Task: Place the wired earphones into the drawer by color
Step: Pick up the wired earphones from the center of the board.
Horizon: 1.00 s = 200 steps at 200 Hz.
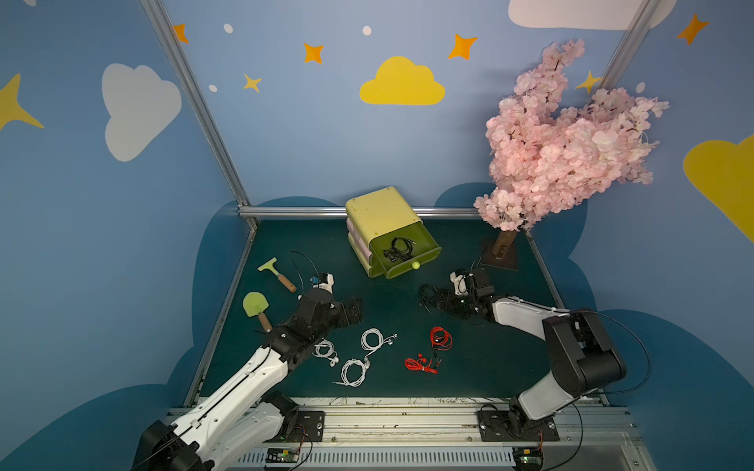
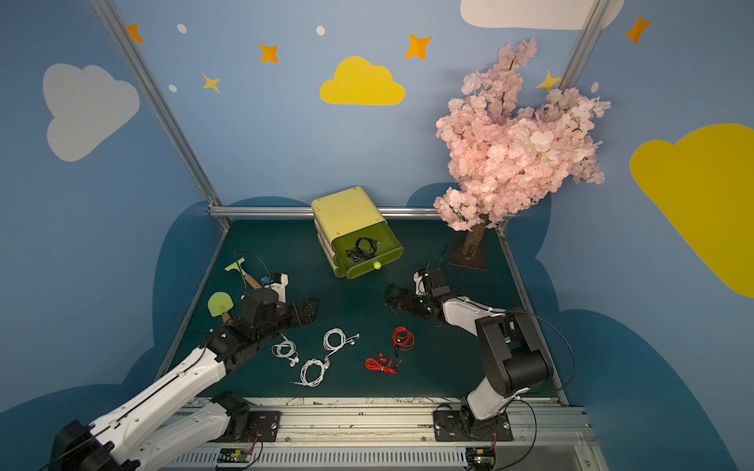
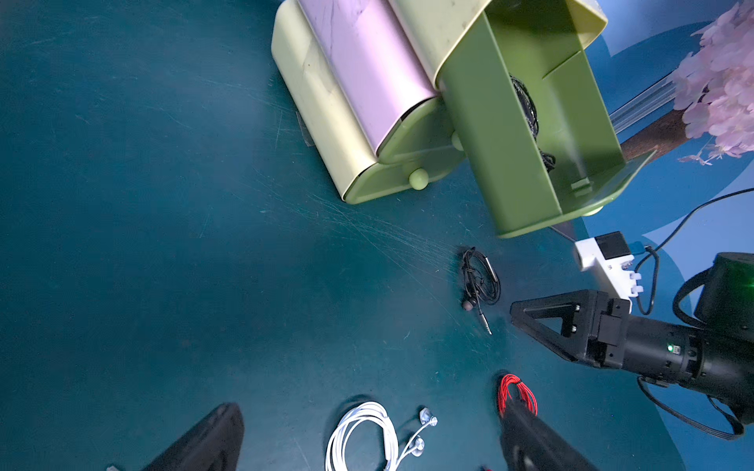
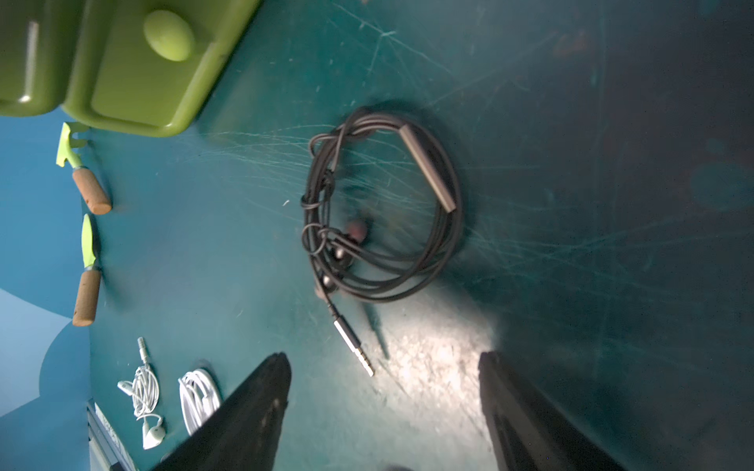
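Both top views: we record a drawer unit [image 1: 377, 212] at the back of the mat [image 1: 489, 367], its top drawer [image 1: 398, 271] pulled out with black earphones [image 1: 398, 248] lying inside, so we judge black is assigned there
White earphones [image 1: 354, 372]: three coils grouped near the left gripper [image 1: 355, 312], which hovers over the mat holding nothing
Red earphones [image 1: 440, 338]: two coils beside the white, well apart from the drawer unit; both colours unsorted
Right gripper [image 1: 424, 297]: low over the mat just in front of the top drawer; its target is hard to make out here
Left wrist view: left fingers [image 3: 204, 440] spread wide and empty; lower drawers [image 3: 387, 185] shut; one black bundle [image 3: 479, 281] lies on the mat between the top drawer and the right gripper
Right wrist view: right fingers [image 4: 261, 399] stand apart with nothing clamped; the black bundle lies just ahead, its plug [image 4: 353, 342] pointing back toward the gap
Judgement: we take this pose as an approach to pinch the coil for the top drawer; the loose plug may snag
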{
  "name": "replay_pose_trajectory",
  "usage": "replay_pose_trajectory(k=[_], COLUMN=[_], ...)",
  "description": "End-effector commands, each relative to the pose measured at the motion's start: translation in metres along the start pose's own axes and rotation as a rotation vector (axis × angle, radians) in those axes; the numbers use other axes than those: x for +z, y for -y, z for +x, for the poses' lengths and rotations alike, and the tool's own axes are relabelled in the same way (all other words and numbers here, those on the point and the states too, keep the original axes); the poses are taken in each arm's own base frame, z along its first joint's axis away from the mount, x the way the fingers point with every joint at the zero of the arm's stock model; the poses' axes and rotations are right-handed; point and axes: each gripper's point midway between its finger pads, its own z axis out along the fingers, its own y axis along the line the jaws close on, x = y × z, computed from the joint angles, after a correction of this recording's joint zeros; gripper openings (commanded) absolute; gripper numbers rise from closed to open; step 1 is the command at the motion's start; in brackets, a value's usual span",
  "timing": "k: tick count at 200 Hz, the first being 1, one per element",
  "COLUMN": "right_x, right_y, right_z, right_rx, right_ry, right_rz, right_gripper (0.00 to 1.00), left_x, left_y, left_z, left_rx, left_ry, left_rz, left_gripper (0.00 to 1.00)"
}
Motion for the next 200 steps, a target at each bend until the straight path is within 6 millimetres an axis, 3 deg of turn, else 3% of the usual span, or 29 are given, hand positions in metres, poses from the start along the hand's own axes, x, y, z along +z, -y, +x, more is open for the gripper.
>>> replay_pose_trajectory(k=[1,111,200], right_x=[0.006,0.028,0.038], right_y=[-0.006,0.004,-0.005], right_z=[-0.016,-0.026,-0.051], right_rx=[0.029,0.124,0.141], right_ry=[0.038,0.081,0.121], right_rz=[-0.018,-0.016,-0.06], right_gripper=[0.75,0.52,0.34], left_x=[-0.001,0.0,0.001], left_y=[-0.004,-0.005,-0.008], left_z=[-0.001,-0.001,0.0], left_rx=[-0.008,-0.01,-0.016], left_ry=[0.016,0.014,0.012], left_rz=[-0.011,-0.015,-0.021], left_gripper=[1.0,1.0,1.0])
